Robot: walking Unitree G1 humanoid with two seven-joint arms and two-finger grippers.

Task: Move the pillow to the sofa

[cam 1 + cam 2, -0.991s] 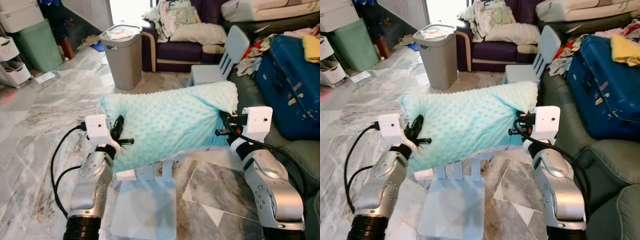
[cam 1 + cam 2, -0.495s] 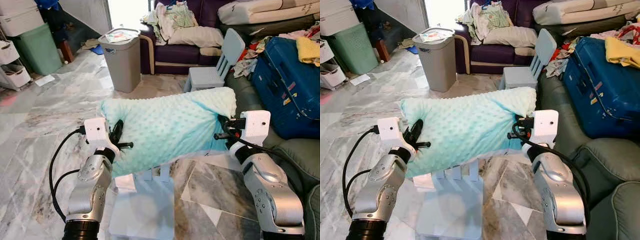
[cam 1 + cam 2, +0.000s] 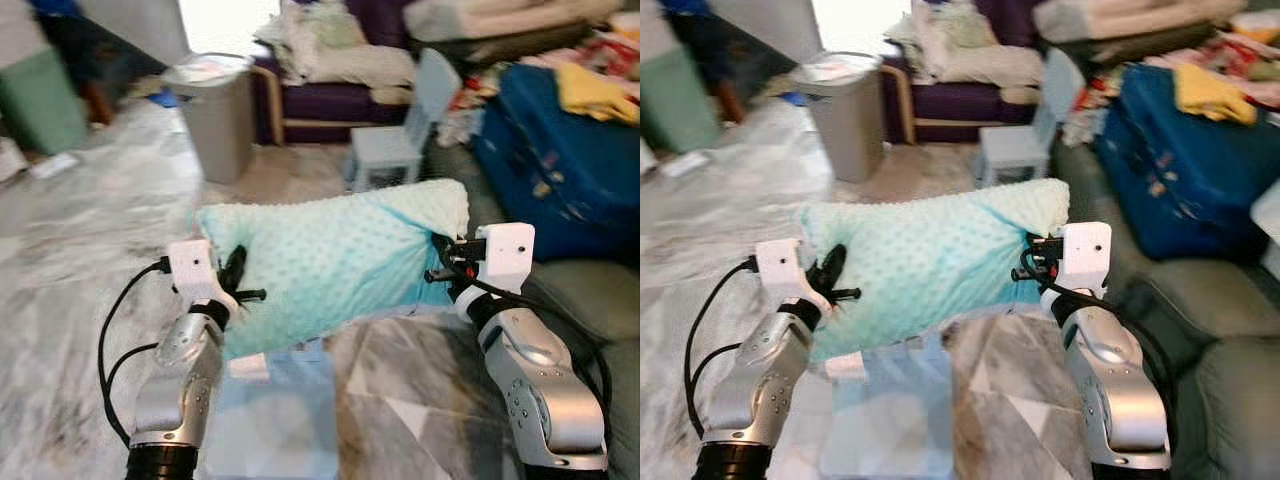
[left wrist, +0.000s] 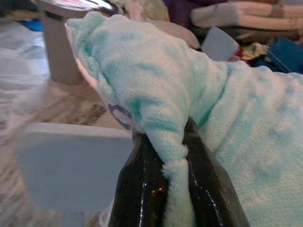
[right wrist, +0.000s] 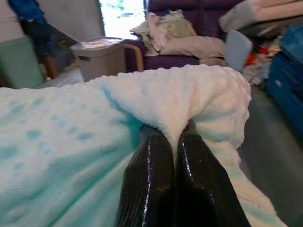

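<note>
Soft cloth and shiny plastic

The pillow is fuzzy, bumpy cloth. The gripper fingers are shiny black plastic. The floor is smooth stone. The arms are silver metal.

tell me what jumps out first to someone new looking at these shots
A mint green pillow hangs in mid-air before the robot, over a small pale blue chair. The left gripper and right gripper each pinch one end, jaws shut. A blue suitcase lies on the sofa to the right.

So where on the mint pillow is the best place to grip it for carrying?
By its two short ends, one from each side, as now: the left gripper and right gripper each pinch a fold of the soft pillow, keeping its long body level.
</note>
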